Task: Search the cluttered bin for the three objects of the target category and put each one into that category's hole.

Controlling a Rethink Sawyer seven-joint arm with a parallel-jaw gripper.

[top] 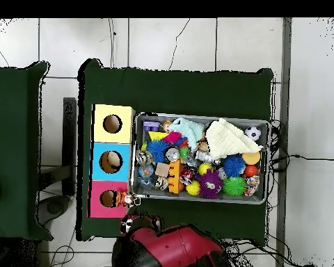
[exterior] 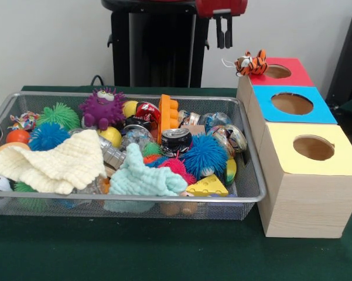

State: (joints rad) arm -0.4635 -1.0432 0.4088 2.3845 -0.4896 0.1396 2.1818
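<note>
A small orange-and-black tiger toy [exterior: 252, 62] [top: 125, 199] lies on the top edge of the red box [exterior: 293, 79], just left of its round hole [exterior: 277, 71]. My gripper [exterior: 224, 41] hangs above and to the left of the tiger, clear of it, closed with nothing between its fingers. In the overhead view the red arm [top: 171, 247] sits below the red box [top: 100, 189]. The wire bin [exterior: 129, 95] [top: 197, 116] holds a purple fuzzy monster [exterior: 102, 107], spiky balls in green [exterior: 58, 115] and blue [exterior: 205, 155], a soda can [exterior: 177, 140] and a cheese wedge [exterior: 207, 186].
A blue box [exterior: 322, 111] and a yellow box [exterior: 339, 158], each with a round hole, stand in a row with the red one, right of the bin. A cream cloth [exterior: 53, 163] and a mint cloth [exterior: 143, 178] cover part of the clutter. An orange block [exterior: 168, 115] stands upright.
</note>
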